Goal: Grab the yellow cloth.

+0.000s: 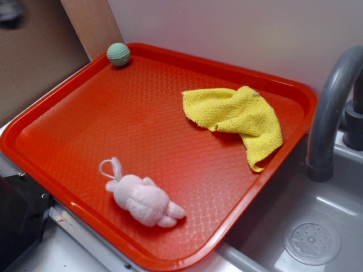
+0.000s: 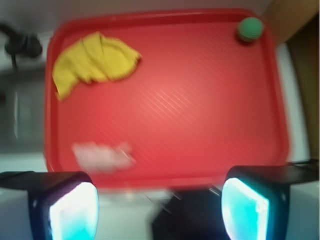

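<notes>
We've got the yellow cloth (image 1: 235, 116) lying crumpled on the red tray (image 1: 85, 102), up near the rim beside the sink (image 1: 317, 226) and its grey tap (image 1: 332, 107). A pink plush bunny (image 1: 144, 198) lies well apart near the front edge and a green ball (image 1: 118, 54) sits in the far corner. From the wrist view our gripper (image 2: 160, 200) hangs high above the tray, fingers (image 2: 75, 210) spread wide apart, holding nothing.

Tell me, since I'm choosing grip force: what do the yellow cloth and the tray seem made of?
The yellow cloth looks like soft terry fabric: looped, fuzzy surface, limp folds. The tray looks like rigid moulded plastic, probably: glossy red with a fine embossed grid.
</notes>
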You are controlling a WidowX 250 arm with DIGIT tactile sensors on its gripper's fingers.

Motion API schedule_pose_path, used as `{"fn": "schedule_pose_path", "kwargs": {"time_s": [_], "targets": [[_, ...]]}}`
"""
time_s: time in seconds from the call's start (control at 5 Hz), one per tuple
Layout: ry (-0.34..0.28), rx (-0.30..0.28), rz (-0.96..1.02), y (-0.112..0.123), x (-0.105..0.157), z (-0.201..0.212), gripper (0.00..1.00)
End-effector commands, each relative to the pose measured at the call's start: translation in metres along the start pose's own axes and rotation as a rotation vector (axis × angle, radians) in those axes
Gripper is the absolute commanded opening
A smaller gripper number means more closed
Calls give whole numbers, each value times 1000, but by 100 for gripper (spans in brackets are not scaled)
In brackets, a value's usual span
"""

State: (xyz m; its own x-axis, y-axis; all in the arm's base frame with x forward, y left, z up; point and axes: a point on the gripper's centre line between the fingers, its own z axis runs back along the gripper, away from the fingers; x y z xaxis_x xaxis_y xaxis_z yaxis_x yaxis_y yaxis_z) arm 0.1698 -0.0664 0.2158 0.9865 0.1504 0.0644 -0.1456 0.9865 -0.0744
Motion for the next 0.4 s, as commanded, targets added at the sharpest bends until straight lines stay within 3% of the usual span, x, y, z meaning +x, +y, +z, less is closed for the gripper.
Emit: {"fn": "schedule_pose_path", "kwargs": {"time_s": [0.0,0.2], "targets": [[40,-150,318,-67,84,-61,100],[8,-246,221,-63,99,-97,100]]}}
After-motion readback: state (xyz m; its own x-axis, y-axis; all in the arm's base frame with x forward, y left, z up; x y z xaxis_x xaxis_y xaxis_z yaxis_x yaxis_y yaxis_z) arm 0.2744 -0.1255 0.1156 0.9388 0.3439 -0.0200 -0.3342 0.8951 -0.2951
